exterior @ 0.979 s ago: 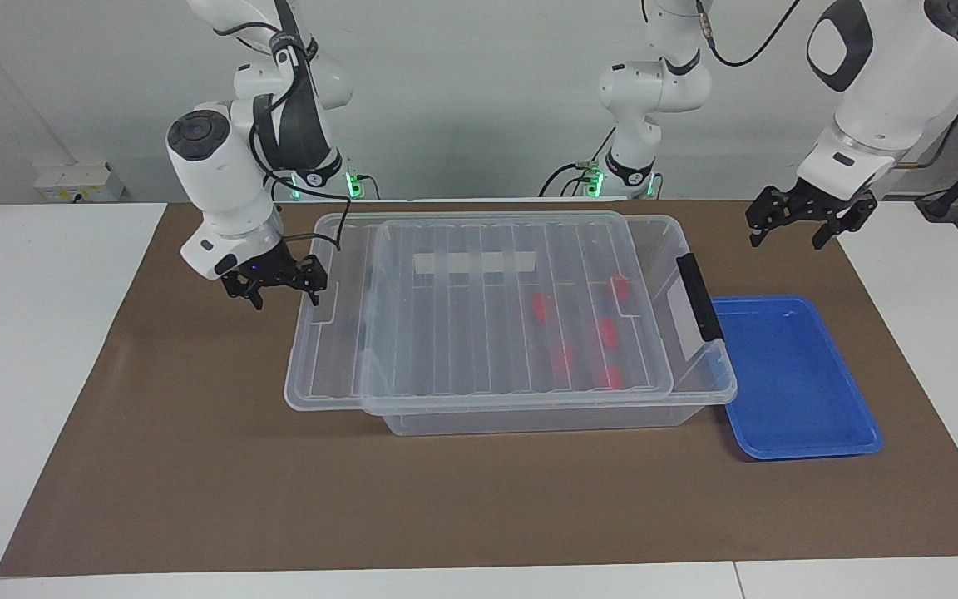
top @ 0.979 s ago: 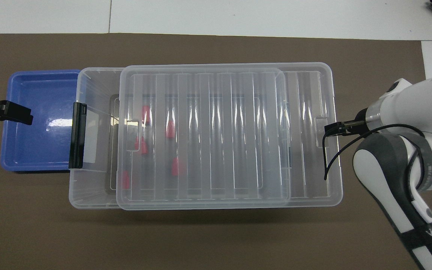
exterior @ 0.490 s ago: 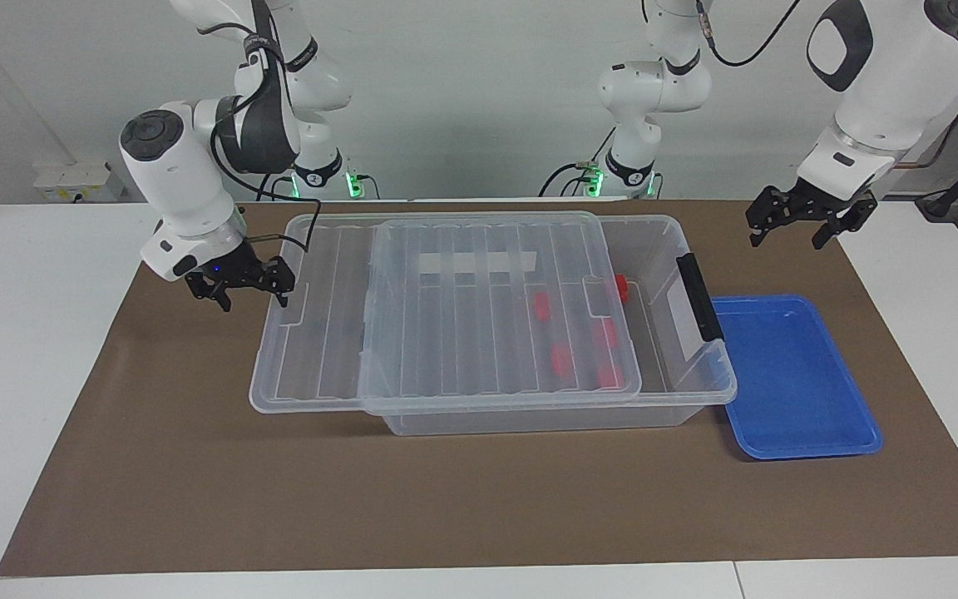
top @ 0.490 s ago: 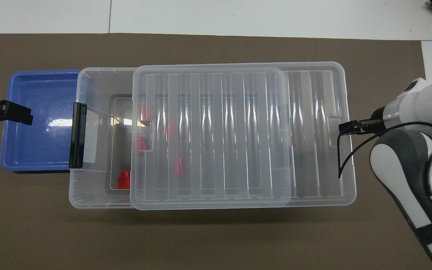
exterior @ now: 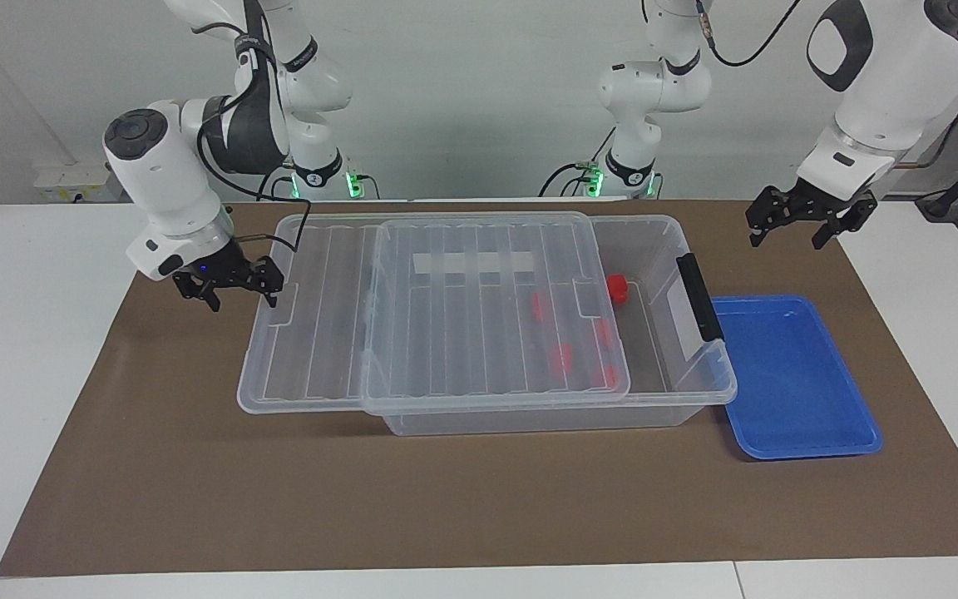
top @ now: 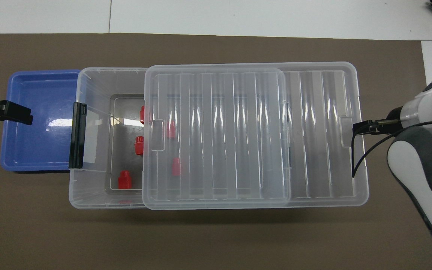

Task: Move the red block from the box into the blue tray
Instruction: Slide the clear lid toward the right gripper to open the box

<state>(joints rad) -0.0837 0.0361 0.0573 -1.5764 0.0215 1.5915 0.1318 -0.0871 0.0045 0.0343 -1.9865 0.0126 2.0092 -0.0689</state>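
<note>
The clear box (exterior: pixel 699 391) (top: pixel 74 195) stands mid-table with its ribbed lid (exterior: pixel 446 333) (top: pixel 238 131) slid part way off toward the right arm's end. Several red blocks lie inside; three show in the uncovered part, one (top: pixel 125 180) of them near the box's corner, while others sit under the lid. The blue tray (exterior: pixel 787 374) (top: pixel 39 123) lies empty beside the box's black handle. My right gripper (exterior: pixel 229 279) (top: pixel 356 127) is open against the lid's end edge. My left gripper (exterior: pixel 807 220) (top: pixel 24 116) is open and waits in the air over the tray's outer edge.
A brown mat (exterior: pixel 196 482) covers the table under everything. The black handle (exterior: pixel 699 295) stands at the box's end beside the tray. White table shows past the mat at both ends.
My right gripper has moved toward the right arm's end of the table, dragging the lid with it. More of the box's inside and more red blocks are uncovered. The left arm has not moved.
</note>
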